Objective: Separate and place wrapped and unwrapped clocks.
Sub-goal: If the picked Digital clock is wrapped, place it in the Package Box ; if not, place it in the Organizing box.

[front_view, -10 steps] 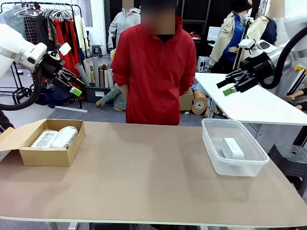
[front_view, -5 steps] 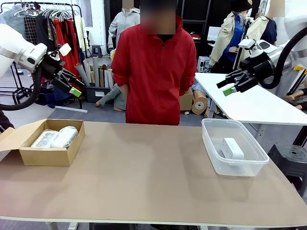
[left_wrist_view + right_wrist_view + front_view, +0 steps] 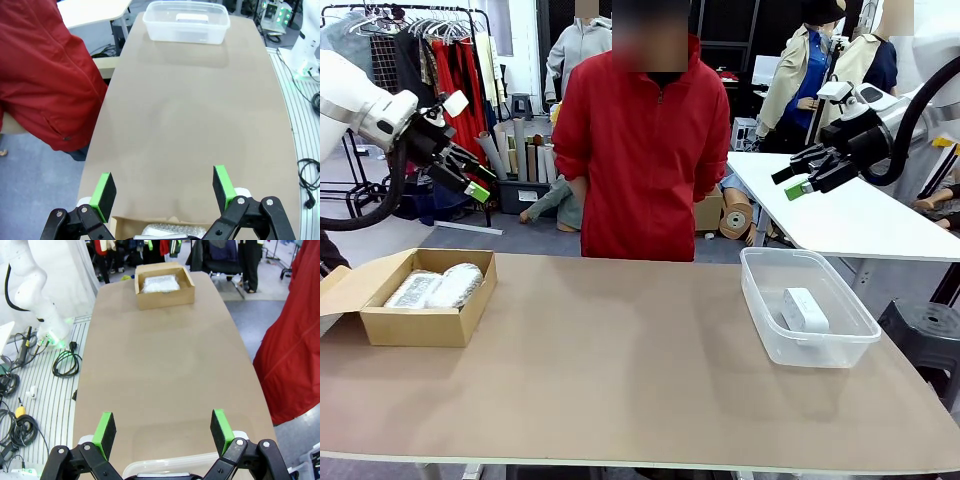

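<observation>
Left gripper [image 3: 472, 176]: fingers spread wide, nothing held between them, raised high above the cardboard box [image 3: 420, 312]; in the left wrist view the green pads [image 3: 103, 195] are seen well apart over bare desk. Right gripper [image 3: 794, 178]: fingers likewise spread wide and empty, raised high above the clear plastic tub [image 3: 807, 310]; green pads [image 3: 220, 429] are seen well apart in the right wrist view, with the tub rim just below them. Cardboard box: open, flaps out, set at the left end of the desk [image 3: 620, 370]. Two wrapped clocks [image 3: 433, 287]: bundled in bubble wrap, laid side by side and touching, inside the cardboard box. Unwrapped clock [image 3: 804, 310]: bare white block, laid flat on the bottom of the tub, which is placed well apart from the cardboard box at the opposite end of the desk. Person in a red jacket [image 3: 640, 150]: stood at the far edge of the desk, between box and tub.
</observation>
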`<move>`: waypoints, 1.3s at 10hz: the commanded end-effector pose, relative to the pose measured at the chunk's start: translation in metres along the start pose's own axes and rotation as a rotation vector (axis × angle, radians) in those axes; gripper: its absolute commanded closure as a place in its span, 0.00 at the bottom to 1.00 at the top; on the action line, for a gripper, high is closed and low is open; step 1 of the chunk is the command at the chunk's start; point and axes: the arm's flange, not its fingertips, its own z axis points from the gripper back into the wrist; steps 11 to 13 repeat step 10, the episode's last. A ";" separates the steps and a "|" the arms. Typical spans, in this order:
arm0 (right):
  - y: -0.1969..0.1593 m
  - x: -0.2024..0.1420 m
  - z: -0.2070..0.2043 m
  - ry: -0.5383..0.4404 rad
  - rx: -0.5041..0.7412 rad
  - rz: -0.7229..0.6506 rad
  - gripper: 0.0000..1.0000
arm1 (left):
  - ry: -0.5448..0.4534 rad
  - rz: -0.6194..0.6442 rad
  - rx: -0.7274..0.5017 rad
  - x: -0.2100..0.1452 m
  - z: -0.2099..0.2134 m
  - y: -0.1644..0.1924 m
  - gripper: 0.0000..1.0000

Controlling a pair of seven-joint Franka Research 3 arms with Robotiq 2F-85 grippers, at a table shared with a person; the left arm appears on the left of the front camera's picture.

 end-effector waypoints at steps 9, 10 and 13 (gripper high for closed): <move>-0.002 0.004 0.002 -0.002 -0.004 -0.004 0.00 | 0.001 -0.001 0.002 0.000 0.000 0.000 0.00; -0.002 0.004 0.002 -0.002 -0.004 -0.004 0.00 | 0.001 -0.001 0.002 0.000 0.000 0.000 0.00; -0.002 0.004 0.002 -0.002 -0.004 -0.004 0.00 | 0.001 -0.001 0.002 0.000 0.000 0.000 0.00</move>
